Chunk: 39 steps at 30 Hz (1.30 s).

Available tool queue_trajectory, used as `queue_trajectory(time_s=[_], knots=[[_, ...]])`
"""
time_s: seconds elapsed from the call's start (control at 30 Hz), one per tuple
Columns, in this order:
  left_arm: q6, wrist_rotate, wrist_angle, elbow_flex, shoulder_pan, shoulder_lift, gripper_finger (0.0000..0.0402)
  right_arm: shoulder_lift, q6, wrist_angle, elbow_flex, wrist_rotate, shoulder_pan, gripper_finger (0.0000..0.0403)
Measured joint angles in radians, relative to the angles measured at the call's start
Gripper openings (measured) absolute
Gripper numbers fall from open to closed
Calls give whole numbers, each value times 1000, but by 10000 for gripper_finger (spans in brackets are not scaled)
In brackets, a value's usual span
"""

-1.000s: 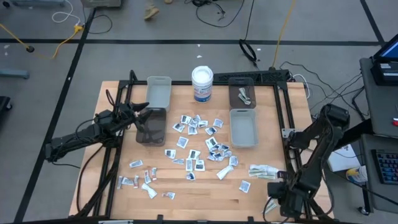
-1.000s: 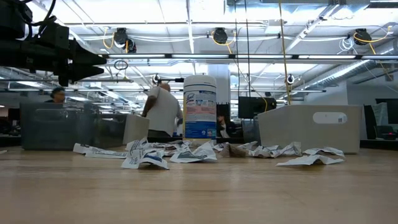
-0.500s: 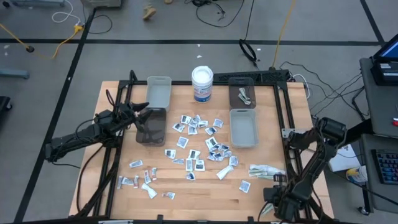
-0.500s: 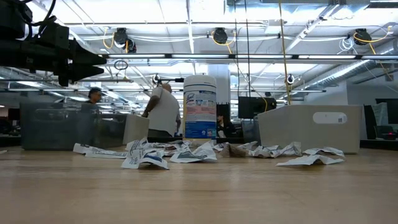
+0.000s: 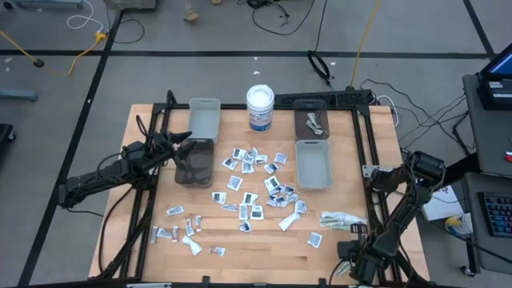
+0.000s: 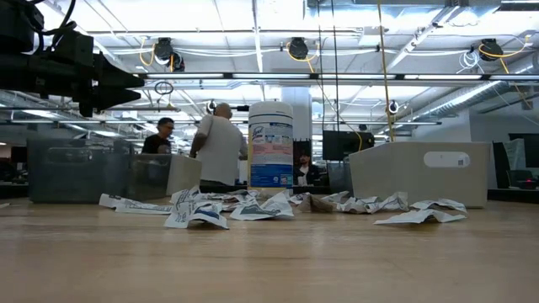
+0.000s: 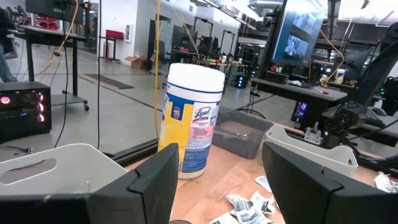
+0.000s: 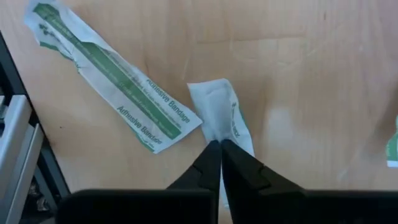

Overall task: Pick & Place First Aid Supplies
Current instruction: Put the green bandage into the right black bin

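Right gripper (image 8: 219, 144): at the bench's near right corner, fingers pinched together on a small white packet (image 8: 219, 115)
Beside it: long green-printed bandage sachet (image 8: 112, 78) flat on the bench
Left gripper (image 5: 182, 144): spread wide above the dark bin (image 5: 194, 162) by the left edge, holding nothing
Other packets (image 5: 250, 188): scattered mid-bench

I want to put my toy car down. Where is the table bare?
Bare wood runs along the table's near edge, below the scattered packets. Another strip lies between the dark bin and the left edge. The middle is crowded.
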<state>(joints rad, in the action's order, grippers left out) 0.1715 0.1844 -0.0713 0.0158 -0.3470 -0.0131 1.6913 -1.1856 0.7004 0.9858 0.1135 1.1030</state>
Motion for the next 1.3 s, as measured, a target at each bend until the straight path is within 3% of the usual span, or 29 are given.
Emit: queue_trajectory(time_s=[0.53,1.3], knots=[[0,0,0,0,0,0,237,-191,26,181,-4,14,-44,0],[0,0,0,0,0,0,237,-554,320,428,-3,17,-313,0]])
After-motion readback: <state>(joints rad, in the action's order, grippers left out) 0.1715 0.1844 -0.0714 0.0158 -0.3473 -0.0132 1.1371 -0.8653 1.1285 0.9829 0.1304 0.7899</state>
